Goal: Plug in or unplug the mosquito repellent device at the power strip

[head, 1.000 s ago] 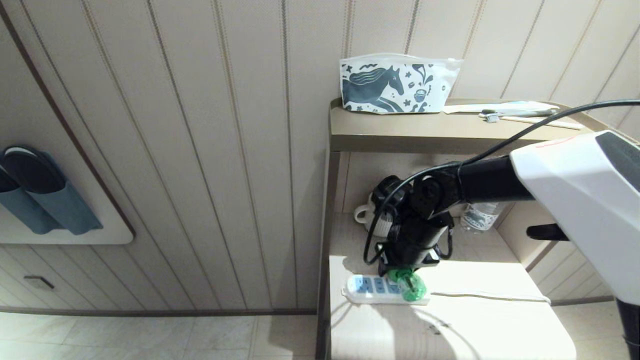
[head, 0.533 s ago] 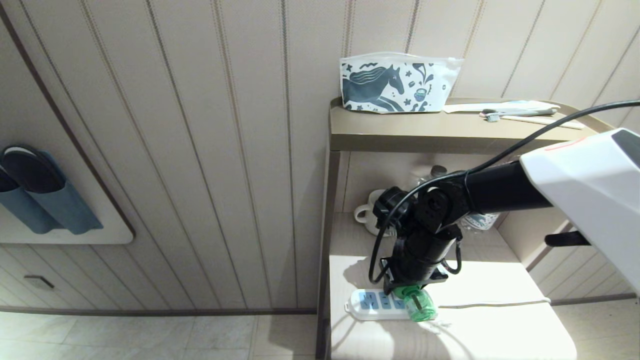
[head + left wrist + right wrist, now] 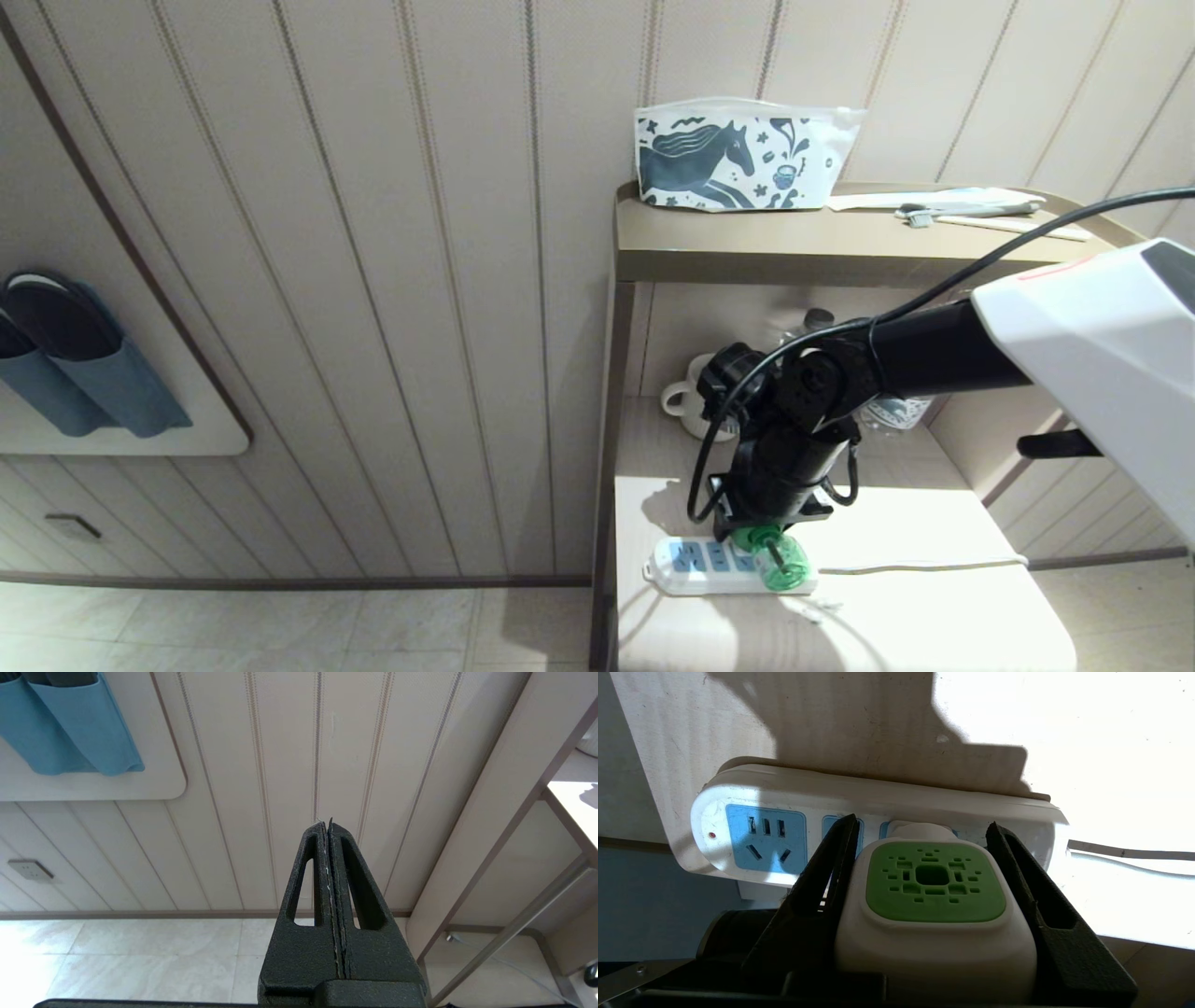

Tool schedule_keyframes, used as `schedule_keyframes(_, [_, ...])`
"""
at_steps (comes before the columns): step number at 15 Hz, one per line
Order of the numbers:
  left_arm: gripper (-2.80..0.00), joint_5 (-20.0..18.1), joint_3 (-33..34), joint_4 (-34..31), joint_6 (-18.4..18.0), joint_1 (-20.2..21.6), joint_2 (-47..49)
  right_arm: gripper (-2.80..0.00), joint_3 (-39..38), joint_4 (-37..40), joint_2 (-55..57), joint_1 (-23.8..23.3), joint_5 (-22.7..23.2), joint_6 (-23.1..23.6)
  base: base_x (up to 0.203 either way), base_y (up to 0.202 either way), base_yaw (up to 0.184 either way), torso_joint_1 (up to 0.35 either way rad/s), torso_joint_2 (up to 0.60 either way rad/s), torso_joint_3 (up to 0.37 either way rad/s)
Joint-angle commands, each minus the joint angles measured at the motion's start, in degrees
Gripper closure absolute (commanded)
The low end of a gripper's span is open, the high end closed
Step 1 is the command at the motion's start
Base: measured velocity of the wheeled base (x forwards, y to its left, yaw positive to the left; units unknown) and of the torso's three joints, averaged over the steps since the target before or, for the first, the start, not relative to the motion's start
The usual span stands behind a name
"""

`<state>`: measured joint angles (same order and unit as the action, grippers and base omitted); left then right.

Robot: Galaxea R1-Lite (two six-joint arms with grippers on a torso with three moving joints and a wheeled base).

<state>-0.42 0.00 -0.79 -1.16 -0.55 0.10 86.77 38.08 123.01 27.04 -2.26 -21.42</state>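
Note:
The mosquito repellent device shows its translucent green bottle in the head view, lying over the right end of the power strip on the lower shelf. My right gripper reaches down onto it. In the right wrist view the device's white head with green vent plate sits between the black fingers, and the right gripper is shut on it. The device's plug meets a blue socket face of the power strip. My left gripper is shut and empty, parked facing the wall and floor.
A white mug and a water bottle stand at the back of the shelf. The strip's white cord runs right. A horse-print pouch and toothbrushes lie on the top shelf. Slippers hang on the wall at left.
My right arm has moved the device slightly toward the shelf's front and right. The power strip has shifted a little with it. The grip has stayed the same.

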Motion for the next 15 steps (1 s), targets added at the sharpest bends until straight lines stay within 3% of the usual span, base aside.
schedule_keyframes(1, [0.00,0.0,0.0,0.0,0.0,0.0,0.1,0.00,-0.2,0.2,-1.6,0.1,0.0,-0.1,0.000,0.000,0.000,0.000,0.00,0.000])
schedule_keyframes(8, [0.00,0.0,0.0,0.0,0.0,0.0,0.1,0.00,-1.4,0.2,-5.3,0.4,-0.1,-0.1,0.000,0.000,0.000,0.000,0.00,0.000])
schedule_keyframes(9, [0.00,0.0,0.0,0.0,0.0,0.0,0.1,-1.17,-1.9,0.2,-5.4,0.6,-0.8,-0.1,0.000,0.000,0.000,0.000,0.00,0.000])
schedule_keyframes(10, [0.00,0.0,0.0,0.0,0.0,0.0,0.1,-2.80,-2.0,0.2,-5.2,0.6,-2.0,-0.1,0.000,0.000,0.000,0.000,0.00,0.000])
schedule_keyframes(15, [0.00,0.1,0.0,0.0,0.0,0.0,0.1,-2.80,-2.0,0.2,-4.8,0.6,-2.6,-0.1,0.000,0.000,0.000,0.000,0.00,0.000])
